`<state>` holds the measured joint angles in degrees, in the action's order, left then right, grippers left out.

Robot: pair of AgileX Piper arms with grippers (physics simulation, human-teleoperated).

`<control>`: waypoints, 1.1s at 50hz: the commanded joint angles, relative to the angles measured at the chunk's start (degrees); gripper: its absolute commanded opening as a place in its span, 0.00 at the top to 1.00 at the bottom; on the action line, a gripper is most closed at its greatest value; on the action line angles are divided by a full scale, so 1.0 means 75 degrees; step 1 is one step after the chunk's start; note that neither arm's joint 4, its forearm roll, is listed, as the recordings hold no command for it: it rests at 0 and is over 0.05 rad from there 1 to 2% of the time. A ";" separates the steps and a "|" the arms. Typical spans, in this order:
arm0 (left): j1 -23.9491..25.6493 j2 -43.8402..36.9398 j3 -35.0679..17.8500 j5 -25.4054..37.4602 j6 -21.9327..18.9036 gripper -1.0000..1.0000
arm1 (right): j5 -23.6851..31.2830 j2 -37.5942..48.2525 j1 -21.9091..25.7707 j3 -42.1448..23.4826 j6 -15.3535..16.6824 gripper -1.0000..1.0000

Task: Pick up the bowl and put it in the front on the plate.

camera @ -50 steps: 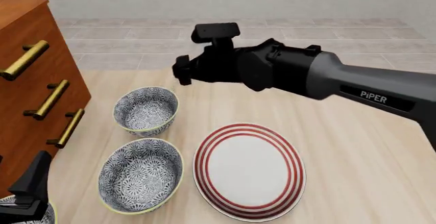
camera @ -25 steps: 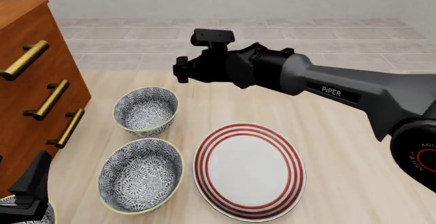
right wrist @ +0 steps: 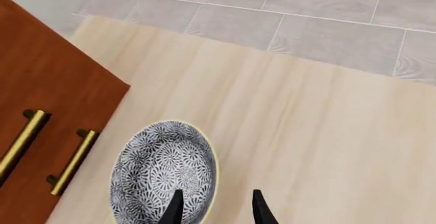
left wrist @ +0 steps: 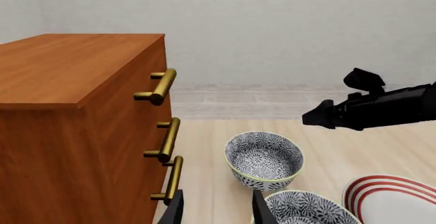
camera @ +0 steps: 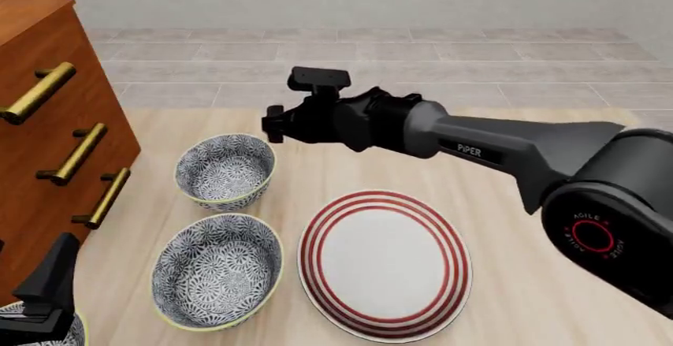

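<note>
Two alike blue-and-white floral bowls stand left of the plate (camera: 384, 263): a far bowl (camera: 224, 170) and a near bowl (camera: 217, 271). My right gripper (camera: 276, 125) hovers just behind and right of the far bowl. In the right wrist view this gripper (right wrist: 216, 211) is open, and its fingertips (right wrist: 175, 208) frame the far bowl's (right wrist: 163, 170) rim from above. My left gripper (camera: 47, 295) waits at the front left, open with nothing held, as the left wrist view (left wrist: 216, 211) shows. The white red-ringed plate (left wrist: 395, 198) holds nothing.
A wooden dresser (camera: 53, 125) with brass handles (camera: 90, 153) stands along the table's left side, close to both bowls. A third patterned bowl (camera: 74, 332) peeks out at the front-left corner under my left gripper. Grey floor tiles lie beyond the table's far edge.
The right arm has stretched farther out and sunk slightly, carrying its gripper a little lower toward the far bowl. Bowls, plate and left gripper have not moved.
</note>
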<state>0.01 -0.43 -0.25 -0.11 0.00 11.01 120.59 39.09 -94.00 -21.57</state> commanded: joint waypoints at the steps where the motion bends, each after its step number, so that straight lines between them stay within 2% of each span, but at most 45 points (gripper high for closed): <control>1: 0.0000 0.0002 0.0000 0.0000 0.0000 0.00 | -0.0069 0.0494 0.0059 -0.0261 -0.0162 0.00; 17: 0.0000 -0.0003 0.0000 0.0000 -0.0001 0.00 | 0.0049 0.1179 0.0068 -0.0899 -0.0213 0.00; 55: 0.0000 0.0001 0.0000 0.0000 0.0001 0.00 | 0.0077 0.2083 0.0327 -0.1471 -0.0322 0.00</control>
<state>0.01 -0.43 -0.25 -0.11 0.00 11.64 134.65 40.85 -104.31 -23.79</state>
